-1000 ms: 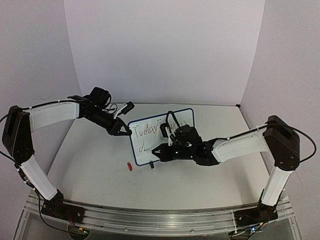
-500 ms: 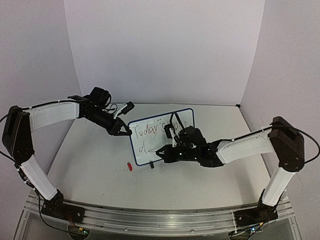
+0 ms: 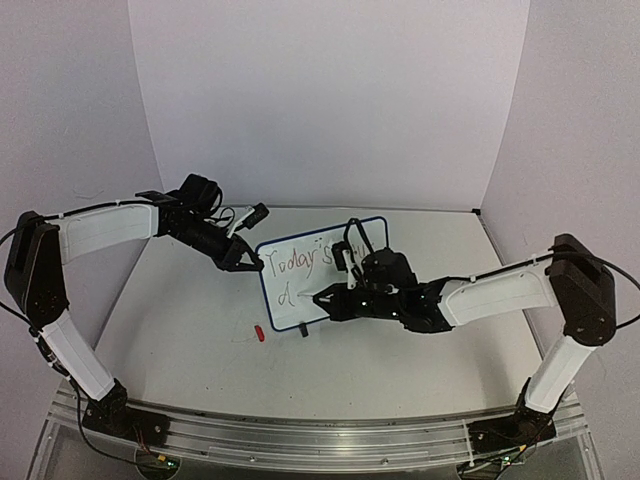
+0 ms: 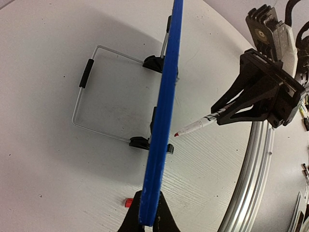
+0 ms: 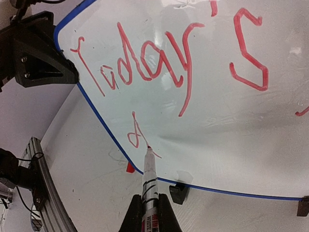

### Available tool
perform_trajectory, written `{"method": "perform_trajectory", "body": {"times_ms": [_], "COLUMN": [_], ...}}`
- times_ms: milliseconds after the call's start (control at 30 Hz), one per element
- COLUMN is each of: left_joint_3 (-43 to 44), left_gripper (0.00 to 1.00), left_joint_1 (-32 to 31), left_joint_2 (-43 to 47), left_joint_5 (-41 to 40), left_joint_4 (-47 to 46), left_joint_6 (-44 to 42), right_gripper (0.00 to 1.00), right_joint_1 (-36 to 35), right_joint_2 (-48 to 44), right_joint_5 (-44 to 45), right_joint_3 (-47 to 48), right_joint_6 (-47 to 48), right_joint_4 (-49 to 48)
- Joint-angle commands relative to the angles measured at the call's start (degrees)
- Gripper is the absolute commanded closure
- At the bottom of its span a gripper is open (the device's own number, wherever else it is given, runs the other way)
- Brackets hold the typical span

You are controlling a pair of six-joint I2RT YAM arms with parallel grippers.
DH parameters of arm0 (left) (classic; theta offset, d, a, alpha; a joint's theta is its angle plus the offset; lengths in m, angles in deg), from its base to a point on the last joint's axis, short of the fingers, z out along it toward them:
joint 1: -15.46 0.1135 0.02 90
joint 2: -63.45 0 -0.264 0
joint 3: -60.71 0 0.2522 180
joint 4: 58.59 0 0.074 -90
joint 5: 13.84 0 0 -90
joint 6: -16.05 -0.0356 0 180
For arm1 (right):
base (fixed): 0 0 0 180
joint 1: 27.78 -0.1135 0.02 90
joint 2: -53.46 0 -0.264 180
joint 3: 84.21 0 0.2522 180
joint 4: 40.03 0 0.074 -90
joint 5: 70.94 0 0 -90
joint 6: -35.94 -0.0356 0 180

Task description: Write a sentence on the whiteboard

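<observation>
**Right claw** (image 5: 148,215): the fingers are closed on a marker (image 5: 150,179), gripping its barrel. The red tip points at the face of the whiteboard (image 5: 231,125). The tip sits at the foot of a small red "d" in the whiteboard's lower left part. In the right wrist view it appears to touch the surface. In the left wrist view it shows just off the face, so contact cannot be confirmed. Behind the claw, the wrist lies low in front of the whiteboard's lower right part. The white forearm runs out to the right of the whiteboard, rising to a raised elbow, and the upper arm drops from there to the base.

**Left claw** (image 4: 147,221): the fingers are clamped on the blue frame at the whiteboard's left edge, one on each face. The wrist angles down onto that edge. The forearm runs away to the left of the whiteboard to a raised elbow, with the upper arm descending to the base.

**Whiteboard:** it stands on edge on the table (image 3: 180,320), on two black feet with a wire stand (image 4: 87,72) behind it.

**The sentence** (image 5: 145,67): "Today's" is on the upper line. Further strokes to its right are partly hidden by the right arm in the top view. The lower line shows only the "d".

**Other:** a red cap (image 3: 259,333) lies on the table just in front of the whiteboard's lower left corner.
</observation>
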Motion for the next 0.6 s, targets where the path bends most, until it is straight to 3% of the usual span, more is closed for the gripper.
{"method": "perform_trajectory", "body": {"times_ms": [0,567], "left_joint_3": [0.44,0.44], "left_gripper": [1.0,1.0], "left_joint_1": [-1.11,-1.11], "left_joint_2": [-1.33,-1.47], "left_joint_5": [-3.95,-3.96], "left_joint_4": [0.55,0.69], "left_joint_6": [-0.62,-0.64], "right_gripper": [1.0,1.0], "right_joint_1": [0.39,1.09], "right_joint_2": [1.72,4.63], "right_joint_5": [1.43,-0.49], "right_joint_3": [2.89,5.52], "right_joint_6": [0.31,0.6], "right_joint_4": [-0.84,-0.85]}}
